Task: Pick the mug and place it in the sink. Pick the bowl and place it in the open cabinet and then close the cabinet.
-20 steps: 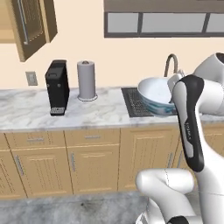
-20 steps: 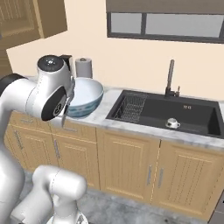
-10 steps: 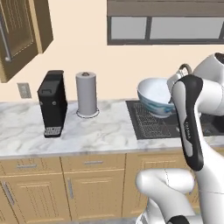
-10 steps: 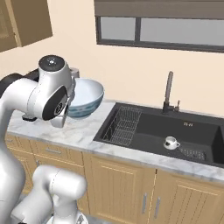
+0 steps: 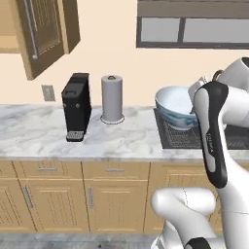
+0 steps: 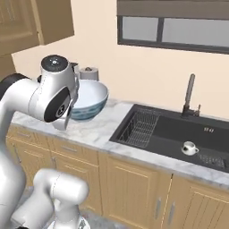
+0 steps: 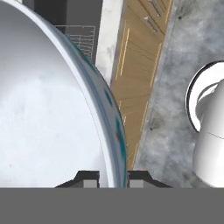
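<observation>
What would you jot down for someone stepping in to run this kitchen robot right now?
Hand: shut on the rim of the bowl, one finger inside and one outside, holding it up above the counter.
Mug: done, standing upright in the sink near the drain.
Cabinet: upper left on the wall, door swung open, beyond the coffee machine and paper-towel roll.
Left: carry the bowl over to the open cabinet, set it inside, let go, then close the door.
</observation>
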### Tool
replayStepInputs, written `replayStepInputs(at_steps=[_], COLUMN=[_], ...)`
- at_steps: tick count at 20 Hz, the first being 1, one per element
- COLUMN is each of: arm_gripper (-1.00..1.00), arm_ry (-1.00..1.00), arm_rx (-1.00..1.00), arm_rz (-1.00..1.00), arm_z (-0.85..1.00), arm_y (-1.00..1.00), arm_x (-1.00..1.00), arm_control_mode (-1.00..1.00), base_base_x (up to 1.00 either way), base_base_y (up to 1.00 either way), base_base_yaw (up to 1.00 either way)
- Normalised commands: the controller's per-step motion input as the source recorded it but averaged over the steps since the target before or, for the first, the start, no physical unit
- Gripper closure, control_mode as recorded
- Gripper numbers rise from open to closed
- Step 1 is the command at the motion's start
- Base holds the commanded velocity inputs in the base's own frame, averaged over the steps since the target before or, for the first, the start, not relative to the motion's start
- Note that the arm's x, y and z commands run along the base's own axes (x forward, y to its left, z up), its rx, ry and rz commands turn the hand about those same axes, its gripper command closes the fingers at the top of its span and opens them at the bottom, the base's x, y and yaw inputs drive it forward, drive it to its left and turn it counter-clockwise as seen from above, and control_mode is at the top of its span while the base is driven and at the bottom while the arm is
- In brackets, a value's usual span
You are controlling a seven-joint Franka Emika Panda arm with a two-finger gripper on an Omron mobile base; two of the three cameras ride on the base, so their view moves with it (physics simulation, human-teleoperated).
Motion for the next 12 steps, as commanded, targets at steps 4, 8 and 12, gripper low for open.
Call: replayStepInputs(at_steps=[4, 8, 12], arm_gripper=[1.0, 1.0, 1.0], arm_ry=[0.0, 0.0, 0.0], arm_rx=[0.0, 0.0, 0.0], arm_rz=[0.0, 0.0, 0.0], arm_z=[0.0, 0.0, 0.0], arm_y=[0.0, 0.0, 0.0], arm_x=[0.0, 0.0, 0.0], arm_control_mode=[1.0, 1.0, 1.0], base_base_x=[-0.76, -0.49, -0.02], base_base_y=[-0.49, -0.69, -0.2], base_base_yaw=[0.79, 0.86, 0.7])
